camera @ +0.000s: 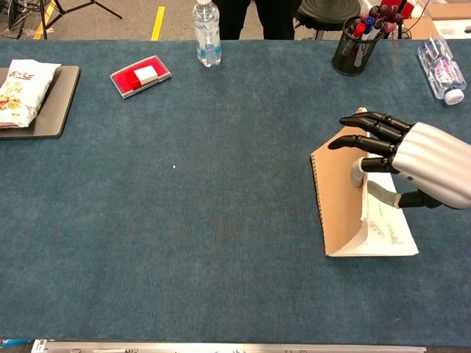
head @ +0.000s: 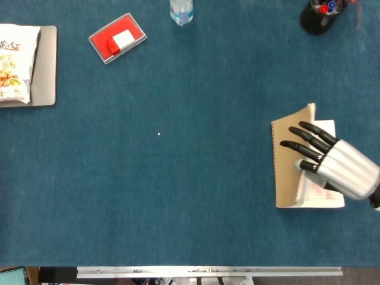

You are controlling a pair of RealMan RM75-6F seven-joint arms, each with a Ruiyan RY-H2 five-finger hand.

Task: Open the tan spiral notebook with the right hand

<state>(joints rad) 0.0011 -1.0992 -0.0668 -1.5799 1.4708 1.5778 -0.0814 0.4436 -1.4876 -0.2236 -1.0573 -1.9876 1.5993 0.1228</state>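
The tan spiral notebook (head: 287,163) lies at the right of the blue table, its spiral along the left edge. Its tan cover (camera: 337,193) is tilted up off the white written pages (camera: 384,232). My right hand (head: 338,165) comes in from the right. Its dark fingers (camera: 372,123) reach over the raised free edge of the cover, and the thumb (camera: 358,172) sits under it, so the hand holds the cover. In the head view the white page (head: 325,127) shows behind the lifted edge. The left hand is in neither view.
A red box (head: 117,38) and an upright water bottle (head: 181,10) stand at the back. A black pen cup (head: 317,16) is at the back right, with a lying bottle (camera: 441,65) beside it. A snack bag (head: 13,62) rests on a grey tray (head: 47,65) at far left.
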